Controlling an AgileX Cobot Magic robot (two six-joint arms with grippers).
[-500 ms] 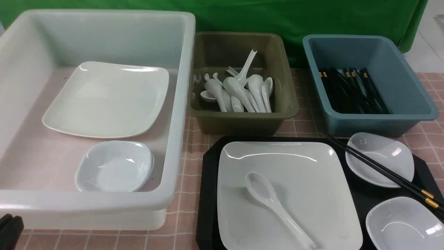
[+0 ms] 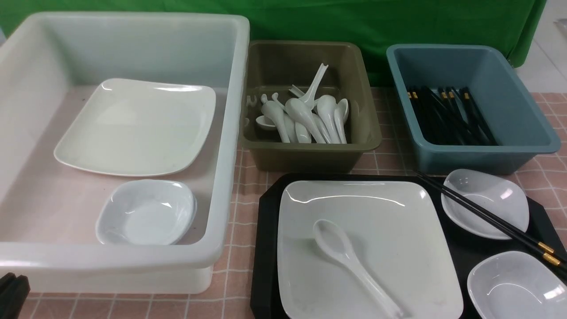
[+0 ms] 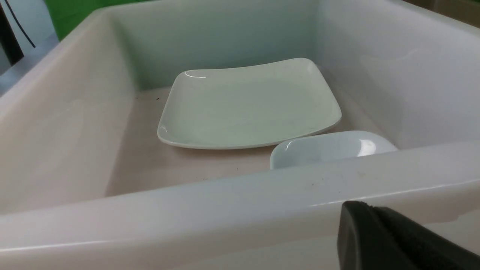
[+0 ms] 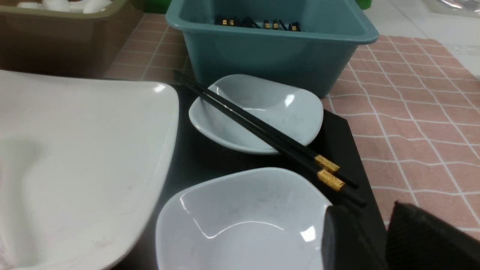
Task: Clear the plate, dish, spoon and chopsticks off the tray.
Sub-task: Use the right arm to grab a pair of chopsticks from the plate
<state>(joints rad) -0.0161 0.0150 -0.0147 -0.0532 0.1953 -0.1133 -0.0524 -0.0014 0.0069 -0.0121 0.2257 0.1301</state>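
The black tray (image 2: 266, 248) lies at the front right. On it sits the large white square plate (image 2: 381, 230), with the white spoon (image 2: 350, 266) lying in it. The black chopsticks (image 2: 487, 217) rest across the far small dish (image 2: 496, 195). A second small dish (image 2: 514, 288) is nearer. My left gripper (image 2: 9, 283) is shut and empty at the front left corner, outside the white tub. My right gripper (image 4: 388, 213) is part open and empty, just short of the chopsticks' (image 4: 262, 129) gold-banded ends and beside the near dish (image 4: 240, 217). It is out of the front view.
A big white tub (image 2: 230, 133) at the left holds another square plate (image 2: 133, 128) and a small dish (image 2: 146, 212). An olive tub (image 2: 310, 155) behind the tray holds several spoons. A blue tub (image 2: 478, 157) at the back right holds several chopsticks.
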